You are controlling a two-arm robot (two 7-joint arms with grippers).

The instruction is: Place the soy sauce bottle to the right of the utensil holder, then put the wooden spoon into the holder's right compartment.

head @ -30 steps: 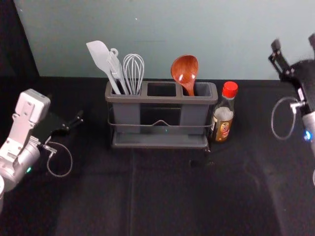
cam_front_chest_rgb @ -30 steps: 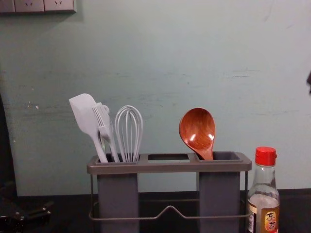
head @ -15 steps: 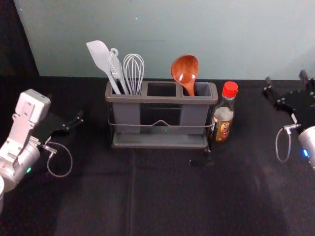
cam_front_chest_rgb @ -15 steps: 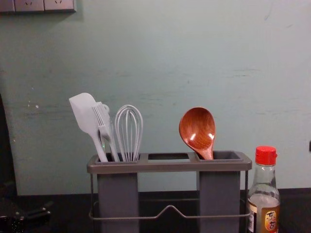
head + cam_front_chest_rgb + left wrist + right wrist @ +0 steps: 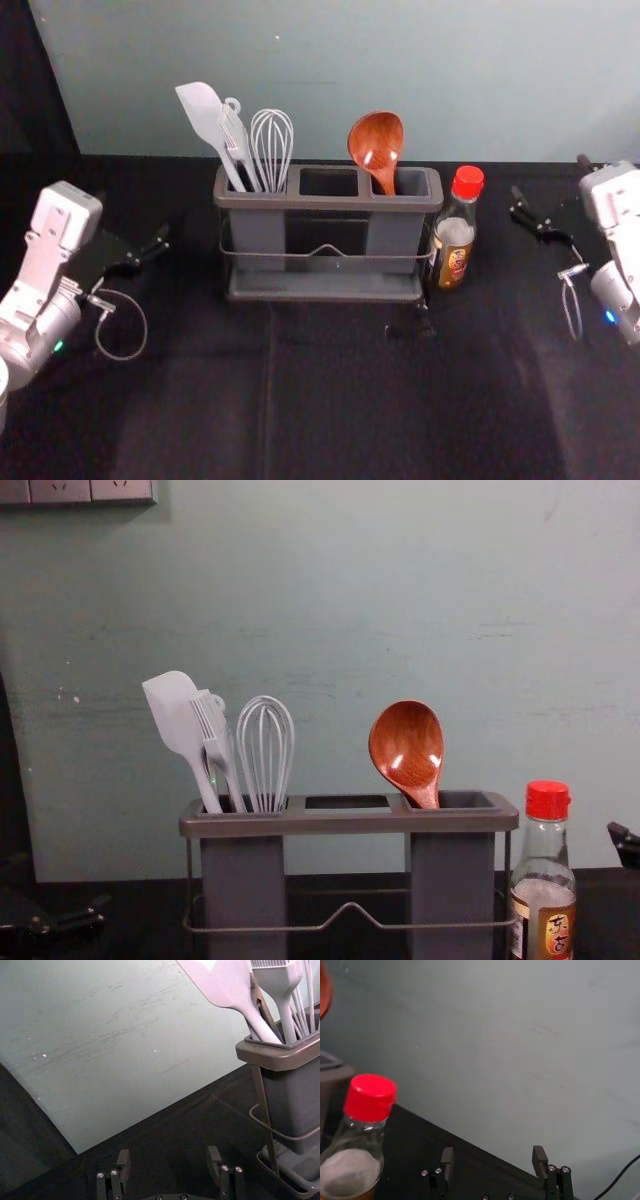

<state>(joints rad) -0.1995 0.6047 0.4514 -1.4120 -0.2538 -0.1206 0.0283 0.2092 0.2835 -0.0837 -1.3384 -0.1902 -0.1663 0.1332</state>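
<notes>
Placing looks done: park the spread right hand (image 5: pixel 493 1155), right of the holder (image 5: pixel 330 203), wide of the bottle (image 5: pixel 455 238). Left hand (image 5: pixel 168 1155), also spread, idles left of the holder.

there are one utensil holder (image 5: pixel 330 203) with three top openings (image 5: pixel 329 182), one soy sauce bottle (image 5: pixel 453 246), one wooden spoon (image 5: pixel 375 141), one spatula (image 5: pixel 173 708), one whisk (image 5: pixel 265 750), one brush (image 5: pixel 212 728), one partly hidden brownish utensil (image 5: pixel 257 996) and three socket panels (image 5: pixel 60 491).
</notes>
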